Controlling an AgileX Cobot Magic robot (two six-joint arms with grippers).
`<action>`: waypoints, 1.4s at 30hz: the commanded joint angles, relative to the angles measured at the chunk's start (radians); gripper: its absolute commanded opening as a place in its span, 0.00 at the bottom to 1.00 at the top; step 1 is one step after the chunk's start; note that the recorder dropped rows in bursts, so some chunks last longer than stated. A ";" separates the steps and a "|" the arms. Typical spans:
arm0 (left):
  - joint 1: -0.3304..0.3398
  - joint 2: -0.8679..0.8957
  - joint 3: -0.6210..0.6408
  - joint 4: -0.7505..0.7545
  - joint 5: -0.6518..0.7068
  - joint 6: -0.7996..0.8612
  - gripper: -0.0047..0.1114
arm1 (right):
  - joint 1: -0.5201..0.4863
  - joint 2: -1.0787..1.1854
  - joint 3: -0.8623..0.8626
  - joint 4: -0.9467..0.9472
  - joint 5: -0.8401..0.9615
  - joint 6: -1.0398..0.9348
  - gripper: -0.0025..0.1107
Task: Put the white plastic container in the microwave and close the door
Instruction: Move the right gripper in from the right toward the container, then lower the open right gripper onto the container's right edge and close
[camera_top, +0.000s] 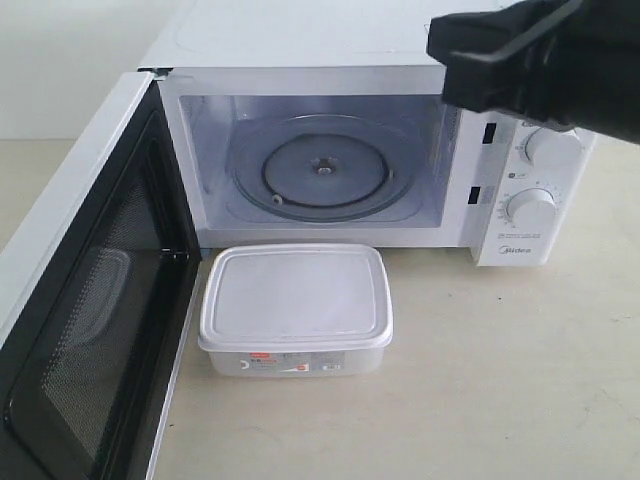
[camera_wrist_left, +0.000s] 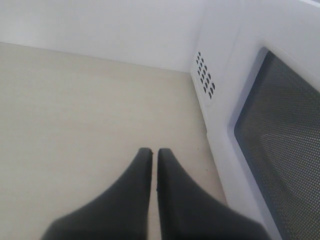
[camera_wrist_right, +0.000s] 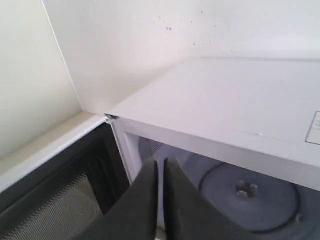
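Container (camera_top: 295, 300) before microwave (camera_top: 330, 80), door (camera_top: 90, 300) open

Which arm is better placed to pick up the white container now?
Probably the right. The right gripper hangs before the open microwave, on the same side as the container. The left gripper is outside the open door, which stands between.

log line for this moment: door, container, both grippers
door open | white plastic container lidded, outside in front of microwave | left gripper shut, empty | right gripper shut, empty
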 joint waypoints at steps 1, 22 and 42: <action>0.005 -0.003 0.004 0.001 0.001 0.004 0.08 | -0.057 0.008 0.067 0.022 -0.157 0.062 0.02; 0.005 -0.003 0.004 0.001 0.001 0.004 0.08 | -0.064 0.208 0.569 0.398 -0.659 0.584 0.02; 0.005 -0.003 0.004 0.001 0.001 0.004 0.08 | 0.354 0.827 0.362 0.637 -0.934 0.801 0.37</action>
